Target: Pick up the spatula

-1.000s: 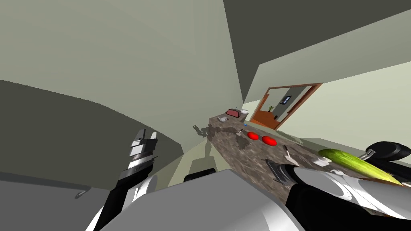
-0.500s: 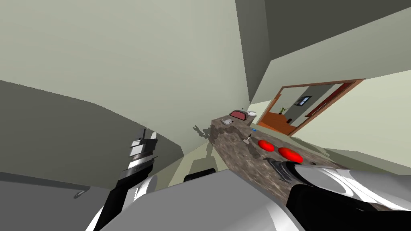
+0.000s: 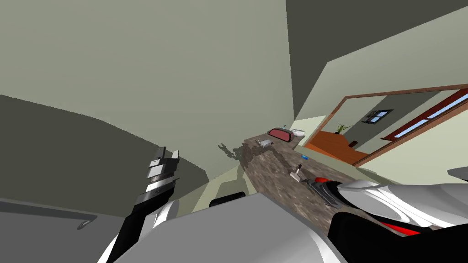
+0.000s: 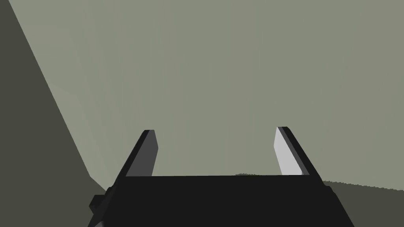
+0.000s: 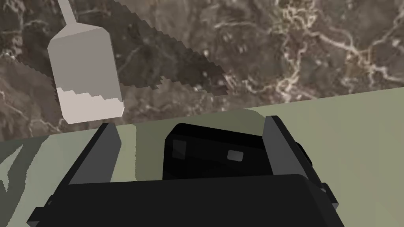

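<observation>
The spatula (image 3: 297,173) lies flat on the brown marbled counter (image 3: 269,178); it has a pale grey blade and a thin dark handle. In the right wrist view its blade (image 5: 85,77) rests just inside the counter's edge, its handle pointing away from my hand. My right gripper (image 5: 190,122) is open, hanging off the counter's edge. One of its fingers (image 5: 104,151) stands just short of the blade, not touching it. In the head view that gripper (image 3: 315,186) sits right beside the spatula. My left gripper (image 3: 164,157) is raised at the left, open (image 4: 216,134) and holding nothing.
At the counter's far end are a red domed object (image 3: 279,134), a white bowl (image 3: 299,133) and a grey item (image 3: 264,143). A small blue thing (image 3: 305,156) lies past the spatula. A red round object (image 3: 325,179) peeks out by my right arm. A wood-framed doorway (image 3: 388,128) opens on the right.
My head view has swung along the counter: the spatula has drawn nearer to my right gripper, the two red objects have slid under my right arm, and the cucumber has left the picture.
</observation>
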Robot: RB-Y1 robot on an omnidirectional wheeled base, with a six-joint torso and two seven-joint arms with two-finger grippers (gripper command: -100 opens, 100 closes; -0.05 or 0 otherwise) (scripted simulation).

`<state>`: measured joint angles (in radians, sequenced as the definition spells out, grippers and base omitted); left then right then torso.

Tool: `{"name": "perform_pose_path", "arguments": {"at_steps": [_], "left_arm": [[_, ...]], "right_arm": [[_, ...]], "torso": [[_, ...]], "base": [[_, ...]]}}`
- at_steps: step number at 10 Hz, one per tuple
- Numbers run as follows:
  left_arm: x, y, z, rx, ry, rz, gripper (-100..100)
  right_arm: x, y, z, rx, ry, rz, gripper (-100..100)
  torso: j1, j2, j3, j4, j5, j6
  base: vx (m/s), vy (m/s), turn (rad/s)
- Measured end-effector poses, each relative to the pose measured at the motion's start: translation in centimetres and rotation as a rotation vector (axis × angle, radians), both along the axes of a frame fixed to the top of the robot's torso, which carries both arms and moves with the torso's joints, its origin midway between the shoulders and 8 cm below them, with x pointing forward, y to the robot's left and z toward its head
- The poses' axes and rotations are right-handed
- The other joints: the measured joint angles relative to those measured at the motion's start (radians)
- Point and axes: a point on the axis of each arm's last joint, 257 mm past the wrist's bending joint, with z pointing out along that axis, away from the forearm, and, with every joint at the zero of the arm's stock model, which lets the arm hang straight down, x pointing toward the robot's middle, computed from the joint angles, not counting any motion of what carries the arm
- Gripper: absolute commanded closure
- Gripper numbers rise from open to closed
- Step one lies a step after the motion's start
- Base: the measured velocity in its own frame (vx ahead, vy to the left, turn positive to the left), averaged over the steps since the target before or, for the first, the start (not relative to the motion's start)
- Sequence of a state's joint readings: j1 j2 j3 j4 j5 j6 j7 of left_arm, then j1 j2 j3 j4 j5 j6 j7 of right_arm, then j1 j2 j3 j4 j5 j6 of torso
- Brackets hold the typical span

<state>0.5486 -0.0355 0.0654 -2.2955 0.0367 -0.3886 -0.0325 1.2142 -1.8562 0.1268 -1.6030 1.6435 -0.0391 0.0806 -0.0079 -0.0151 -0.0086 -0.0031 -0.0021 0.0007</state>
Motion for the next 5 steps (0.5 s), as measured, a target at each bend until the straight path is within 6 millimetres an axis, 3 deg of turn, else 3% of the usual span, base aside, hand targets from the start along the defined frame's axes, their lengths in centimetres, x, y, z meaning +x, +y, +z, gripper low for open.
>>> {"name": "perform_pose_path", "arguments": {"at_steps": [2, 5], "left_arm": [[0.0, 0.0, 0.0, 0.0, 0.0, 0.0, 0], [0.0, 0.0, 0.0, 0.0, 0.0, 0.0, 0]], "right_arm": [[-0.9, -0.5, 0.0, -0.021, 0.046, 0.051, -100], [-2.6, -0.5, -0.2, -0.03, 0.1, 0.088, -100]], "torso": [[-0.005, -0.005, -0.003, -0.001, -0.001, 0.0], [0.002, 0.005, 0.003, 0.001, 0.0, 0.001]], "base": [[0.241, -0.156, 0.104], [0.111, -0.1, 0.061]]}}
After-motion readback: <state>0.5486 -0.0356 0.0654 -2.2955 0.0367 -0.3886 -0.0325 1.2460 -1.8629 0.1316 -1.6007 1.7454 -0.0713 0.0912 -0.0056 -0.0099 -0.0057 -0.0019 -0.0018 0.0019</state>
